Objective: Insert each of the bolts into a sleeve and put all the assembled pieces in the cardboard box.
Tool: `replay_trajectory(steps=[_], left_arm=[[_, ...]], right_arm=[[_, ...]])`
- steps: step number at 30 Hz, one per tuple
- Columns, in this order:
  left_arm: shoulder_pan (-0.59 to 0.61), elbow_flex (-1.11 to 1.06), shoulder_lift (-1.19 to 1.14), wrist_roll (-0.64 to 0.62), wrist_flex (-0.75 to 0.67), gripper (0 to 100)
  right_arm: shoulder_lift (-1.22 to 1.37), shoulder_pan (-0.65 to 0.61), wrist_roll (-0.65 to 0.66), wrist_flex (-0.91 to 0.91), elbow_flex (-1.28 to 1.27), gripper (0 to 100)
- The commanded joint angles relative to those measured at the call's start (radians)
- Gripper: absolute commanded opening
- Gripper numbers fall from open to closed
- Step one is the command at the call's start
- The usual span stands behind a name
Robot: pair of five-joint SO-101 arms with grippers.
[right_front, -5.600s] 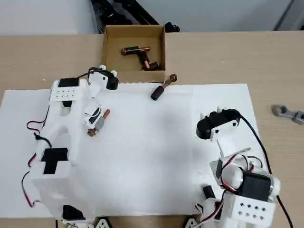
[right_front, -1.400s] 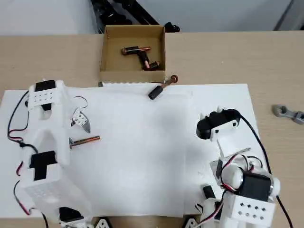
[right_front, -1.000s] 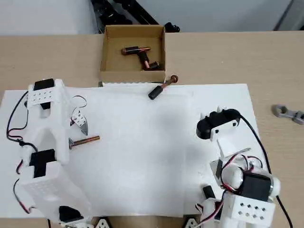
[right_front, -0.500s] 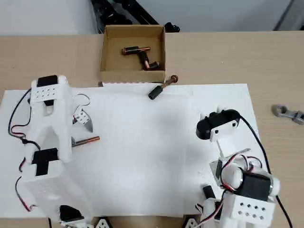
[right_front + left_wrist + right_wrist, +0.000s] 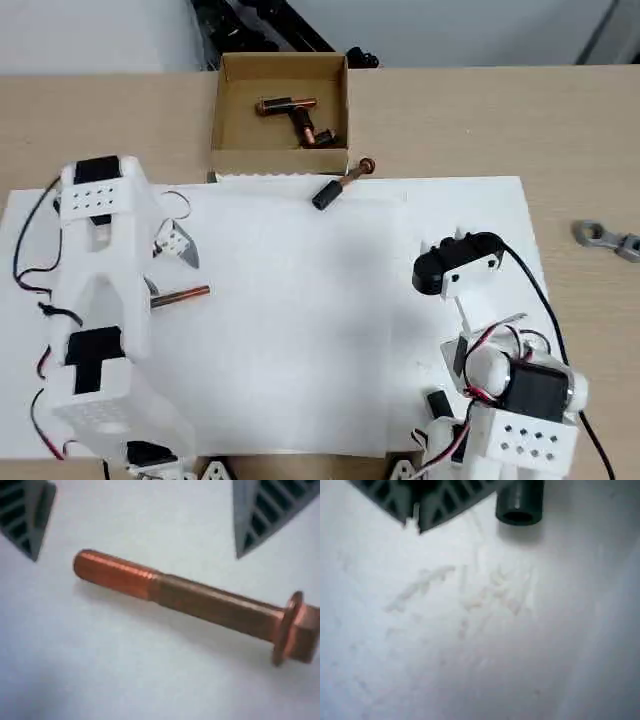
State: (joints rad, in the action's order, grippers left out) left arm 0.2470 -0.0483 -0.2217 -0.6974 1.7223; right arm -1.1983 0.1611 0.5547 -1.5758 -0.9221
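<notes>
1. My left jaws are hanging spread wide above a bare copper bolt [image 5: 190, 602], which is lying flat on the white mat [image 5: 330, 330] at the left of the overhead frame.
2. My right jaws are resting pressed together at the right, near a dark sleeve [image 5: 520, 502].
3. The cardboard box [image 5: 228, 110], upper centre, is holding assembled pieces [image 5: 290, 105].

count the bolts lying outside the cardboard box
2. One bare bolt lies on the white mat under the open left pincer. One sleeved bolt lies at the mat's edge by the cardboard box. The arms may hide others.
</notes>
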Motion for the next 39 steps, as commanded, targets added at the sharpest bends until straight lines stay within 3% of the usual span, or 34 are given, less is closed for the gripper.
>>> replay_trajectory(steps=[1,8,18,24,39], left_arm=[[0.02,-0.035,0.031,-0.026,-0.031,24],[0.087,-0.007,-0.126,-0.029,-0.041,24],[0.064,0.033,-0.189,-0.048,-0.061,24],[0.071,0.05,-0.19,-0.044,-0.061,0],[0.061,0.165,-0.152,0.038,0.032,1]], right_arm=[[-0.004,0.012,-0.008,0.018,0.005,0.8],[-0.004,0.012,-0.008,0.018,0.005,0.8],[-0.004,0.012,-0.008,0.018,0.005,0.8],[-0.004,0.012,-0.008,0.018,0.005,0.8],[-0.004,0.012,-0.008,0.018,0.005,0.8]])
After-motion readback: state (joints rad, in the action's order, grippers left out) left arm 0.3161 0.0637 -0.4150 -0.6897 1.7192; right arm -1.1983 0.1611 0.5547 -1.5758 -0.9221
